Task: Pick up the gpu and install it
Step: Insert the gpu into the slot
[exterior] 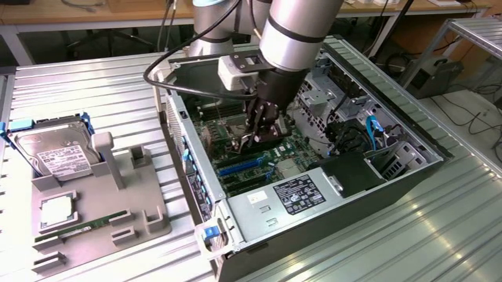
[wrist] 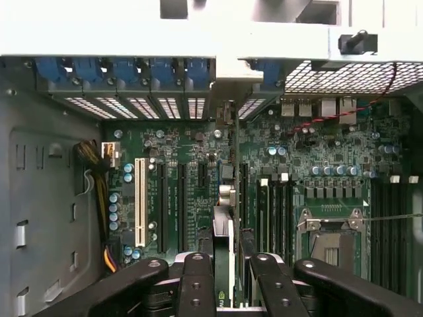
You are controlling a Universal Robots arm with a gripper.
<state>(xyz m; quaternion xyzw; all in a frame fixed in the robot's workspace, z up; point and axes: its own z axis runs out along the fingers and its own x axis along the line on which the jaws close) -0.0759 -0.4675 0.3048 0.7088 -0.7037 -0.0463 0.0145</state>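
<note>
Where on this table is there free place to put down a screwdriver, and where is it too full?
Free: bare table between the far edge and the tray; also the table strip on the exterior view's right of the case. Crowded: inside the case, where the pincer holds the gpu over the motherboard.

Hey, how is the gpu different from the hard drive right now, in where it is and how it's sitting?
The gpu stands on edge, clamped in the gripper, inside the open computer case over the motherboard. The hard drive lies flat on the grey holder outside the case. The gpu looks slim and dark, while the hard drive is boxy and silver with a white label.
</note>
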